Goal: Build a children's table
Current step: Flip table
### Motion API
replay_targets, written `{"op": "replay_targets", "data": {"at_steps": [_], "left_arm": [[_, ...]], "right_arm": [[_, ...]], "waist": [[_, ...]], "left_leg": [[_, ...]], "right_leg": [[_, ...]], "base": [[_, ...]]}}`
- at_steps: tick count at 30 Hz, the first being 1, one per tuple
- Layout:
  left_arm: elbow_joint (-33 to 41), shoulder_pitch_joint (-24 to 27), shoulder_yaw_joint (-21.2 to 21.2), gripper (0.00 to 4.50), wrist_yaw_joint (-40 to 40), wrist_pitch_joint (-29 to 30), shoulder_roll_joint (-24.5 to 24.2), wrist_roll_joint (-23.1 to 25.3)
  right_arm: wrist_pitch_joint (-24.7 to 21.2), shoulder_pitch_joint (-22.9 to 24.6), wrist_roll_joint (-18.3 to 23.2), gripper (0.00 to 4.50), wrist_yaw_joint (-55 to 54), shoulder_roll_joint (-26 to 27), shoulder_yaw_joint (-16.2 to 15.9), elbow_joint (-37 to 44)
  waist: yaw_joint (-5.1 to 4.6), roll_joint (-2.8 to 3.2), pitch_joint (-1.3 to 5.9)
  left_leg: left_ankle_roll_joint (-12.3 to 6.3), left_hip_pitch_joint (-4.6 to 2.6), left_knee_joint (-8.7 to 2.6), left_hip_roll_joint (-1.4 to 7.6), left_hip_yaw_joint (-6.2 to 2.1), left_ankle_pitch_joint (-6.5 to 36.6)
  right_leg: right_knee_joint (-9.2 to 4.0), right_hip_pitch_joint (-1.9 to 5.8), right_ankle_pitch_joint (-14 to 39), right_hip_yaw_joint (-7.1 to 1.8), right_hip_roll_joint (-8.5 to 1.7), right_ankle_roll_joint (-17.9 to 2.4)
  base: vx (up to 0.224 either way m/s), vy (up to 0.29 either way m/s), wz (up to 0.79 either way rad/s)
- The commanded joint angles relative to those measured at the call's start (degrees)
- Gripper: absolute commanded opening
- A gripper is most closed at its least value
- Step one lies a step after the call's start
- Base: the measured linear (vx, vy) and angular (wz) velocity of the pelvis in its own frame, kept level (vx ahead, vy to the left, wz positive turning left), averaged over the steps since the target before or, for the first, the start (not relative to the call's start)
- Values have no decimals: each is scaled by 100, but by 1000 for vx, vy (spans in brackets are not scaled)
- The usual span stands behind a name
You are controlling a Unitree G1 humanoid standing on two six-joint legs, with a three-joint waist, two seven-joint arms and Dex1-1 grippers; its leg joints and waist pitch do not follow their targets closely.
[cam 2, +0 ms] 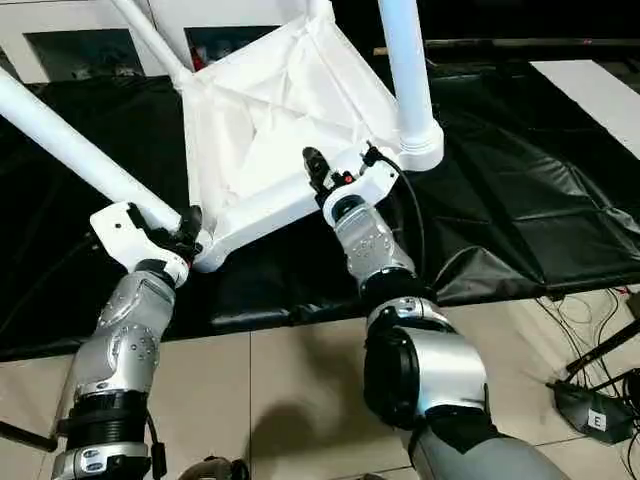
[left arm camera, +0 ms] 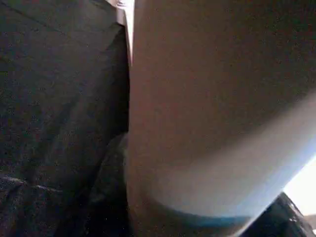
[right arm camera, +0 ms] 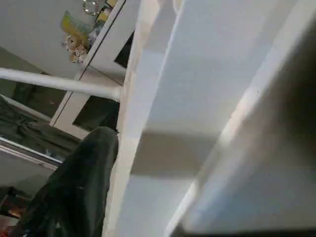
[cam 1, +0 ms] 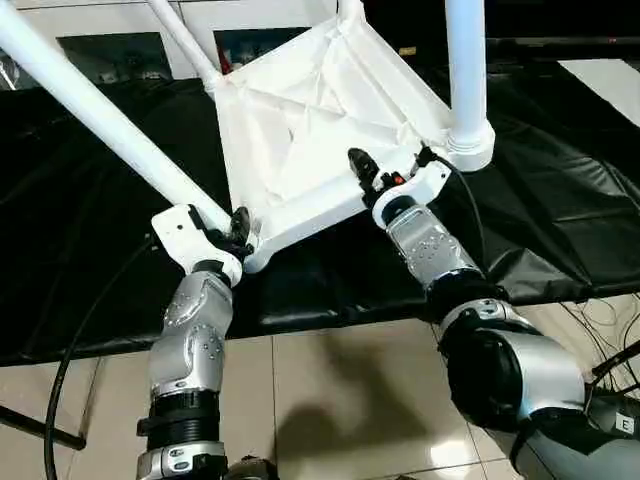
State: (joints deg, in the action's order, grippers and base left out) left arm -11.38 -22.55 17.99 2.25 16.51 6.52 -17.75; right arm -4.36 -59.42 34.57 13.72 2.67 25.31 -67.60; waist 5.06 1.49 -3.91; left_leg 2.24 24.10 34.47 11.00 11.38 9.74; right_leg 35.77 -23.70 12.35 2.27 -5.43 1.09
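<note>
Forearms: two silver forearms rise from the lower edge of the head views, over a pale tiled floor [cam 1: 330,400].
Left claw [cam 1: 238,228]: pinches the base of a leg [cam 1: 100,120] where it enters the near-left corner socket; the leg's white tube crowds the left wrist view.
Right claw [cam 2: 335,172]: sits at the near edge of the table top [cam 1: 300,130]; one black finger [cam 1: 362,165] lies over the ribbed underside. Whether the fingers grip the edge or stand spread cannot be told.
Children's table: top lies tilted, ribbed underside up, on the black-covered desk [cam 1: 90,250]. Three legs are seated in corner sockets; one [cam 1: 465,70] stands upright at the right corner, one [cam 1: 185,40] slants away at the far-left corner.
Obstructions: black sheet is wrinkled beside the right forearm; black cables [cam 2: 590,330] trail on the floor at right.
Surroundings: white cabinets [cam 2: 60,40] stand behind the desk; a small toy [right arm camera: 76,52] sits on one.
Labels: a floor device [cam 2: 595,415] bears a white tag reading "E".
</note>
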Motion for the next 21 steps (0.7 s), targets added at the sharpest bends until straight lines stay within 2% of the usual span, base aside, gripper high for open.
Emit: {"op": "replay_targets", "data": {"at_steps": [1, 10, 16, 17, 21], "left_arm": [[-147, 143, -186, 217, 225, 381, 262, -343], [-107, 156, -157, 217, 189, 400, 244, -410], [-164, 124, -177, 217, 193, 372, 261, -388], [-225, 107, -127, 273, 112, 362, 245, -358], [-223, 84, 27, 293, 141, 346, 287, -554]], "right_arm": [[-26, -156, -58, 327, -47, 17, 6, -81], [137, -288, -126, 252, -84, -95, 115, -364], [176, -311, -200, 236, -85, -149, 132, -407], [222, -332, -251, 234, -85, -175, 111, -427], [264, -343, -304, 231, -80, -194, 83, -428]], "waist": [[-22, -90, 367], [-25, -98, 371], [-23, -106, 388], [-24, -111, 387], [-13, -110, 390]], "left_leg": [[-856, -192, -335, 192, -62, 220], [-834, -200, -336, 201, -55, 255], [-861, -201, -326, 204, -52, 219], [-858, -199, -327, 203, -50, 236], [-805, -210, -324, 200, -37, 288]], "right_leg": [[-294, 251, -452, -121, -221, -1497], [-291, 244, -456, -126, -218, -1509], [-284, 249, -443, -127, -217, -1531], [-288, 248, -410, -128, -221, -1533], [-290, 236, -386, -137, -214, -1569]], "base": [[0, 0, 0], [0, 0, 0], [0, 0, 0], [0, 0, 0], [0, 0, 0]]}}
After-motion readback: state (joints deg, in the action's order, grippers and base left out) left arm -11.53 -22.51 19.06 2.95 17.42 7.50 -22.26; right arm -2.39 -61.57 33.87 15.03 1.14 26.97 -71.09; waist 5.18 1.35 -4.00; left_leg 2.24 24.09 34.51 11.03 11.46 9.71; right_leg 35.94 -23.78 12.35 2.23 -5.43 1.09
